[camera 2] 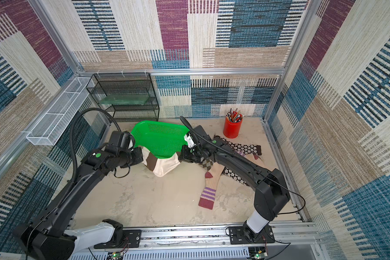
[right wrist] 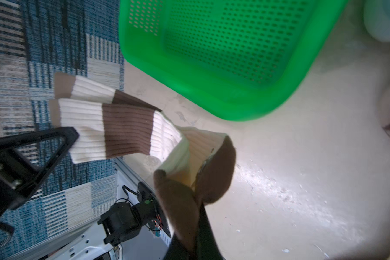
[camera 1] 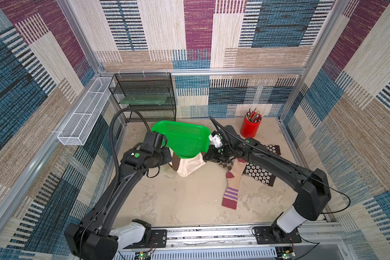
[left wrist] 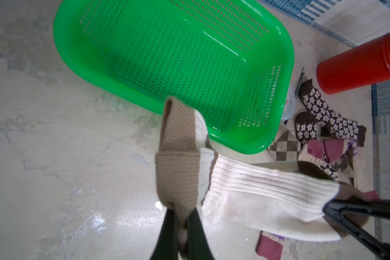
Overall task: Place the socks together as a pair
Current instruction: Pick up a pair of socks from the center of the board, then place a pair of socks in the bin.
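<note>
Nearest you, a tan ribbed sock (camera 1: 233,180) lies flat on the mottled beige surface (camera 1: 189,202). Its long axis runs away from you: the maroon cuff with purple stripes points at you and the maroon heel sits farther in. Just right of it a dark brown sock with white flowers (camera 1: 259,174) lies slantwise, partly under the right arm (camera 1: 279,166).

Farther in, your two pincers hold the cream socks with brown blocks (camera 1: 188,167) between them. Their long axis runs left to right and the middle sags in a soft belly. The left pincer (left wrist: 181,211) is clenched on the tan knitted cuffs; the right wrist view shows two cuffs side by side. The right pincer (right wrist: 189,225) is clenched on the dark brown toe end. The knit is ribbed along the length, cream broken by broad brown bands.

Beside the right pincer a beige-brown argyle sock (camera 1: 226,165) lies crumpled, touching the tan one. Behind the held socks stands a green plastic basket (camera 1: 185,141), perforated and round-cornered. A second flowered sock (camera 1: 273,148) lies past the right arm, and a red cylindrical cup (camera 1: 249,132) of pencils stands near the back wall
</note>
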Controlling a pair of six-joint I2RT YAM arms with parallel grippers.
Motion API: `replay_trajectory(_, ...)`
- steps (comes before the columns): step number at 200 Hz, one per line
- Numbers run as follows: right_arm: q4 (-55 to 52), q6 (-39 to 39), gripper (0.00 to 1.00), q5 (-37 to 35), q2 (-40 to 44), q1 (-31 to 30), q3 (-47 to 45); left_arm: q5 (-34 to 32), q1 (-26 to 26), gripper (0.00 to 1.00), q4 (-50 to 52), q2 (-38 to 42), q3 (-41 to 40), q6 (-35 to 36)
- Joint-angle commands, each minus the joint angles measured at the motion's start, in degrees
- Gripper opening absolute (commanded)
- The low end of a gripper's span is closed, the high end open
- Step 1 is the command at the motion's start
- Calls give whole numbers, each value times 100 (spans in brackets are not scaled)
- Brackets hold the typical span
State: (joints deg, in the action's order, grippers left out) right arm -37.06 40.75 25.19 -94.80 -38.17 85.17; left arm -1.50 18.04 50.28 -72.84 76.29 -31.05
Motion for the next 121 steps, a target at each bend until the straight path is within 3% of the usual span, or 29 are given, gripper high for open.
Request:
replay_trajectory(1, 388, 415, 0, 153, -432, 50, 621, 250, -405, 0, 12, -651, 709, 758)
replay_trajectory(42, 286, 569, 0, -287, -2173, 250, 2600, 231, -932, 0, -22, -2570, 2328, 1498)
replay_trajectory(85, -109, 542, 2, -735, -3461, 512, 3635, 40, -1195, 4, 367, -4680, 4301, 1892)
replay_trajectory(92, -182, 569, 8, -704, -3555, 558, 3656, -31, -1203, 8, 561, -4966, 4603, 1933)
replay_trajectory(103, -307, 535, 36, -630, -3651, 606, 3688, -194, -1206, 28, 733, -5283, 4928, 1948)
replay_trajectory(108, -435, 469, 46, -632, -3675, 625, 3756, -211, -1220, 32, 790, -5385, 5045, 1947)
replay_trajectory(121, -767, 300, 59, -793, -3625, 677, 3931, -188, -1224, 42, 901, -5497, 5273, 1906)
